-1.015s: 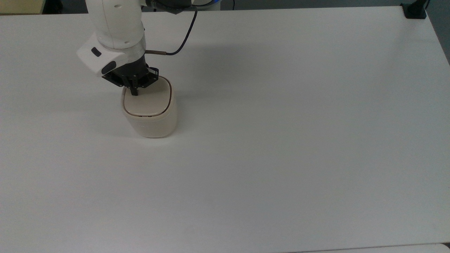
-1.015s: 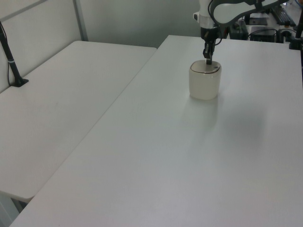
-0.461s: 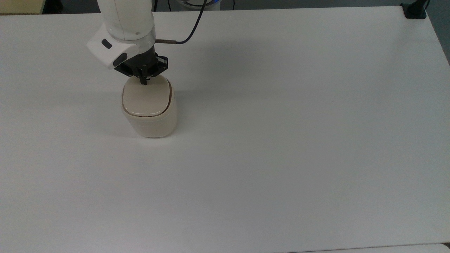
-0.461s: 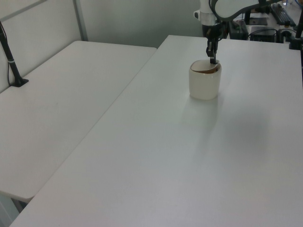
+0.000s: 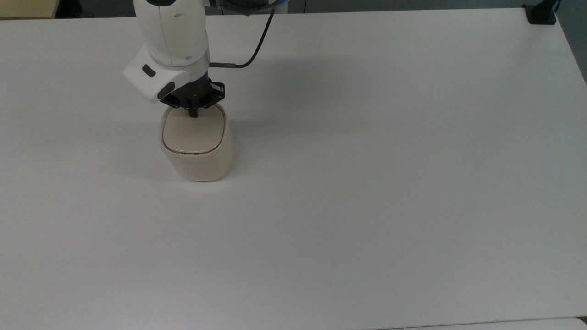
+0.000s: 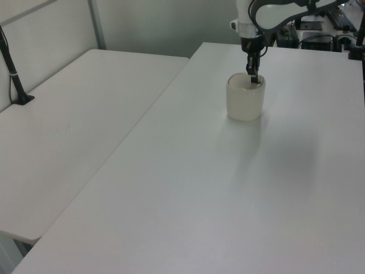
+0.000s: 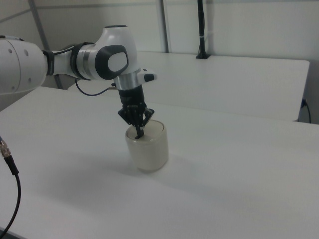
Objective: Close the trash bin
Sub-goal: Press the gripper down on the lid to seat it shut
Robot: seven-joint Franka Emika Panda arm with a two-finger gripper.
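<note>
The cream trash bin stands upright on the white table, toward the top view's upper left. Its rounded-square lid lies flat inside the rim with a thin dark gap around it. My gripper points straight down, shut, with its black tip touching the lid near the far edge in the top view. In the left view the gripper meets the top of the bin. In the right view the gripper dips to the top of the bin.
A black clamp sits on the table's corner at the top view's upper right. A second white table with a black post stands at the left view's left. A cable hangs at the right view's left edge.
The gripper moved across the lid from its left part to its far edge. The dark gap seen along the lid's rim has thinned and the lid now sits flush.
</note>
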